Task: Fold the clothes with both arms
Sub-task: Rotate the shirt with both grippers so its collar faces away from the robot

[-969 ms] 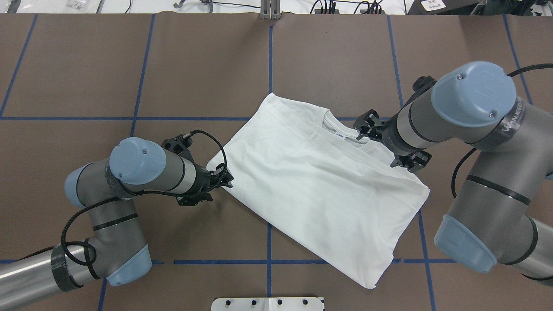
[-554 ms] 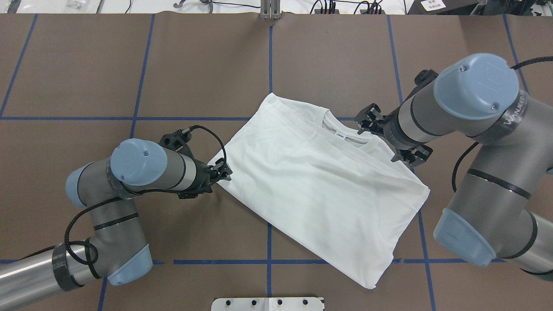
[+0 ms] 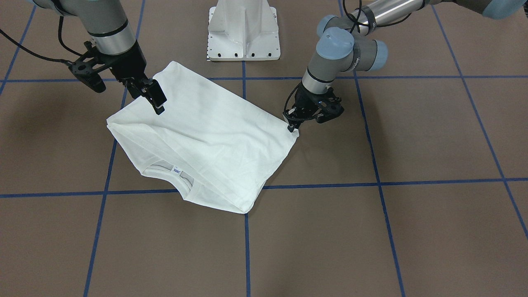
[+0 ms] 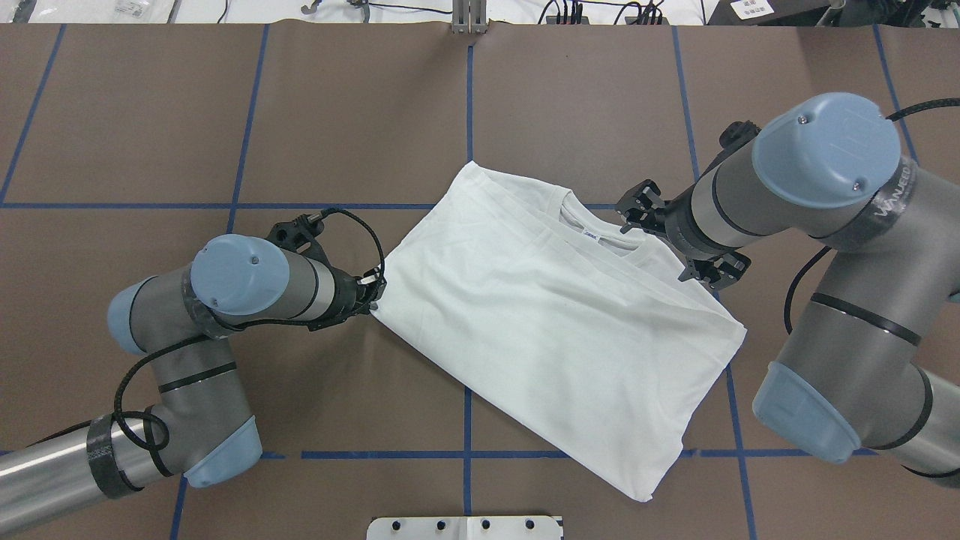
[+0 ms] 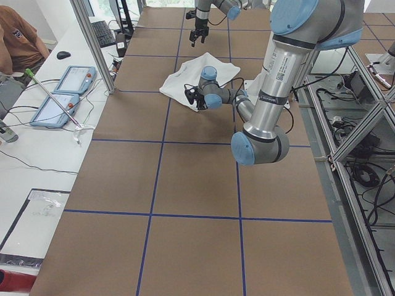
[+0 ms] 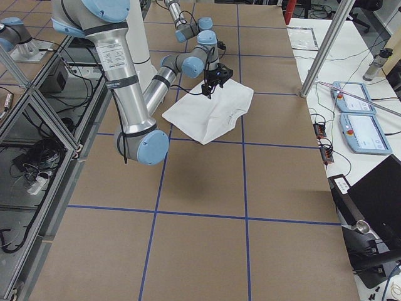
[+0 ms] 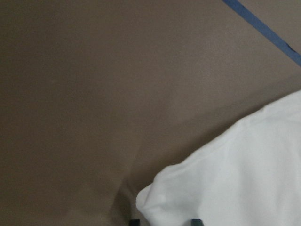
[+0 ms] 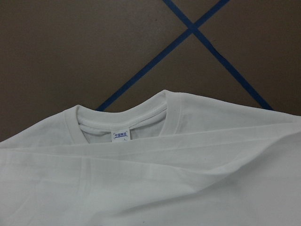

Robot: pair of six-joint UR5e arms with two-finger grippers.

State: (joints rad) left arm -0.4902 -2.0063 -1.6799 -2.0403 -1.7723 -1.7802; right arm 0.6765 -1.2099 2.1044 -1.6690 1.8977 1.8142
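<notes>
The white T-shirt [image 4: 555, 330] lies folded and slanted on the brown table, plain side up, collar and neck label [image 4: 592, 236] towards the far right. It also shows in the front view [image 3: 206, 136]. My left gripper [image 4: 375, 289] is low at the shirt's left corner. In the left wrist view the fingertips [image 7: 134, 221] stand apart with the corner of the cloth [image 7: 225, 183] between them. My right gripper [image 3: 159, 103] hovers open over the shirt's shoulder edge near the collar, holding nothing. The right wrist view shows the collar and label [image 8: 121, 136].
The white pedestal base [image 3: 243, 33] stands at the robot's side of the table, close to the shirt's near corner. Blue tape lines [image 4: 468, 112] mark a grid on the brown table cover. Tablets and cables [image 5: 68, 86] lie on a side bench.
My left gripper has moved forward and slightly left, from beside the shirt's left edge onto its left corner. The right gripper held still.
</notes>
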